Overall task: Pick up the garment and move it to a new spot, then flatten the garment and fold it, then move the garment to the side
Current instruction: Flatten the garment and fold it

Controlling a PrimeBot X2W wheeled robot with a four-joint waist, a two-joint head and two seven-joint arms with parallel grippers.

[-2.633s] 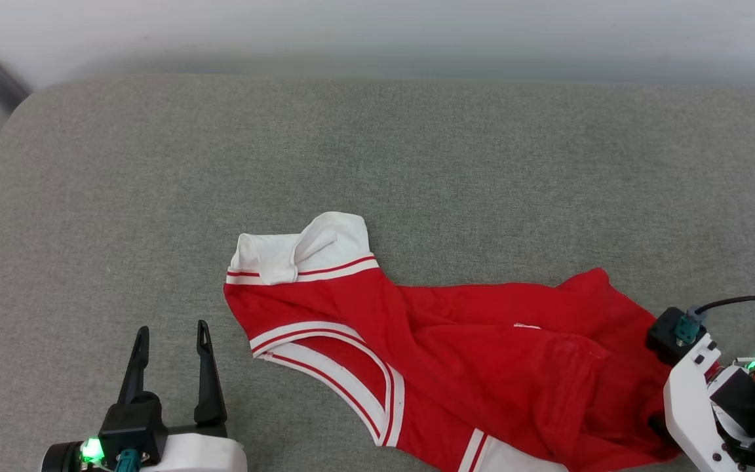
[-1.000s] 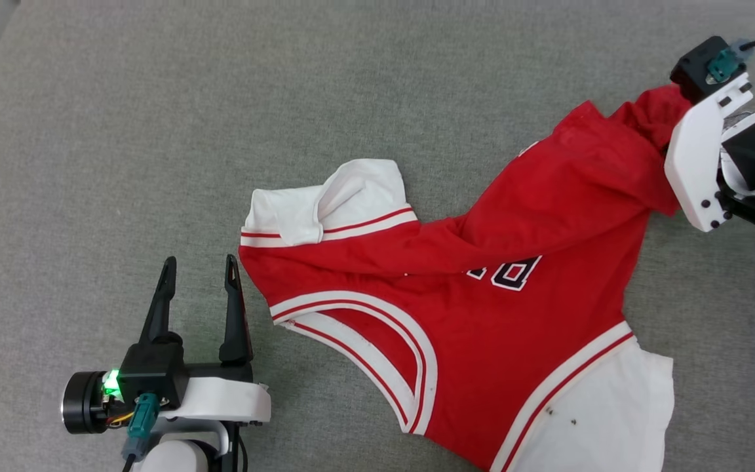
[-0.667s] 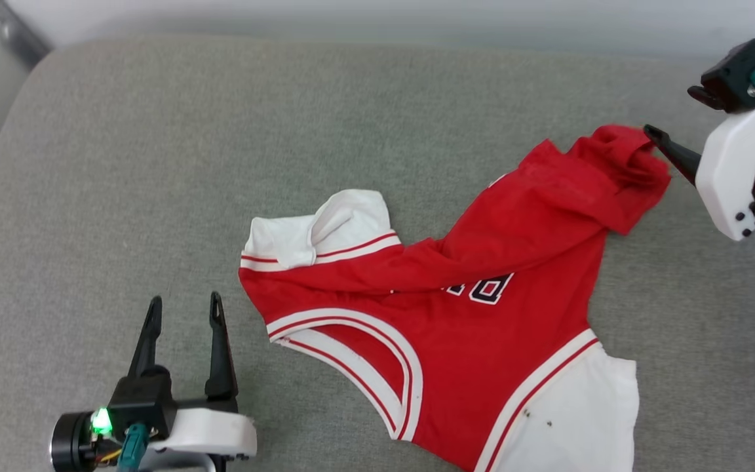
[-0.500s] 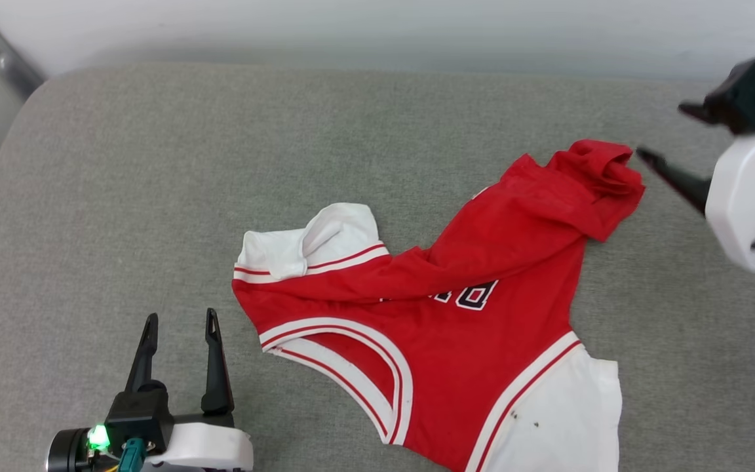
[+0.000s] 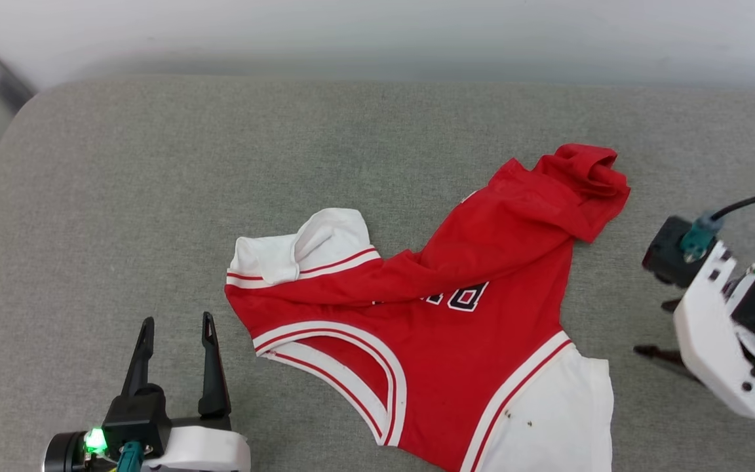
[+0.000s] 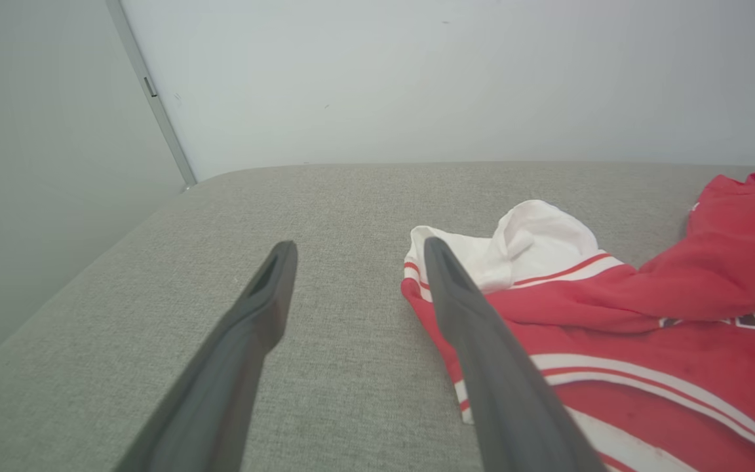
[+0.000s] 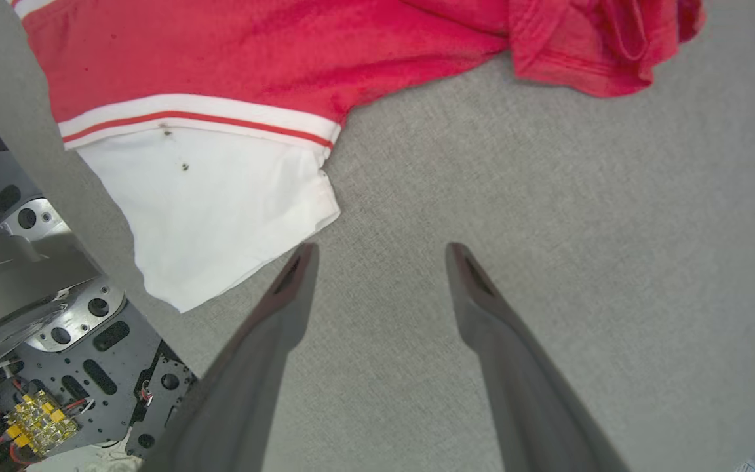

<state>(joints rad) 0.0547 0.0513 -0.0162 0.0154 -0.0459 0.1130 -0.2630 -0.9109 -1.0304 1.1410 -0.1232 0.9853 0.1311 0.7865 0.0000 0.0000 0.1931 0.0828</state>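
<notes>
Freed from my right gripper (image 7: 377, 252) — now wide open, empty — shirt (image 5: 469, 341) lies leftward, sleeve (image 7: 220, 196) nearest; left gripper (image 5: 177, 319) open too

Bare cushion (image 5: 154, 164) lies open left, right and beyond the garment (image 5: 469, 341), up to the wall (image 5: 377, 33).
</notes>
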